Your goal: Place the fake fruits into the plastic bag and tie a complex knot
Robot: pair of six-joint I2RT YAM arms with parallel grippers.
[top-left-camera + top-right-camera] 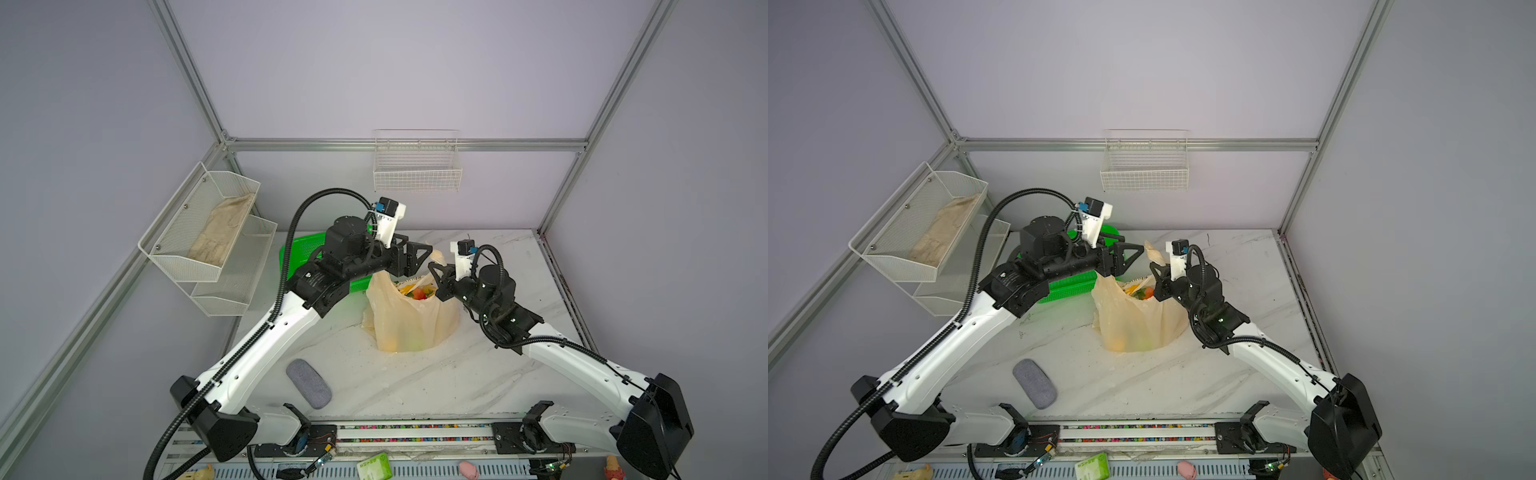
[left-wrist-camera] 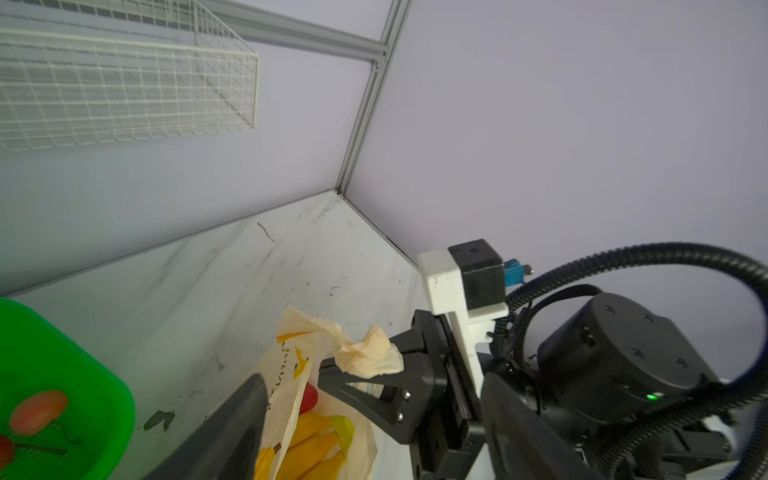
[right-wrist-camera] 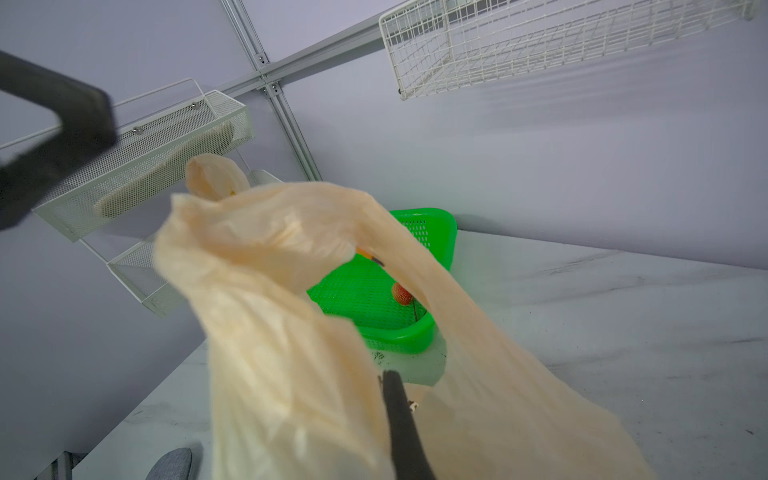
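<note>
Knotting the plastic bag (image 1: 409, 324) of fake fruits (image 1: 417, 292).
Right gripper (image 2: 332, 368) clamps its handle (image 2: 316, 328); left gripper (image 1: 426, 259), apart and empty beside it, should next take the loose end (image 2: 374, 351).

A white table (image 1: 478, 374) with faint grey marble veining is filling the floor of a walled booth and is showing a few dark scuffs toward its far right corner. A pale orange plastic bag (image 1: 409, 320) is sitting upright near the middle of the table, bulging at its base. A green basket (image 1: 301, 245) is resting just behind and to the left of the bag, toward the far left corner. A grey oval pad (image 1: 308, 383) is lying flat near the front edge, well apart from both.
</note>
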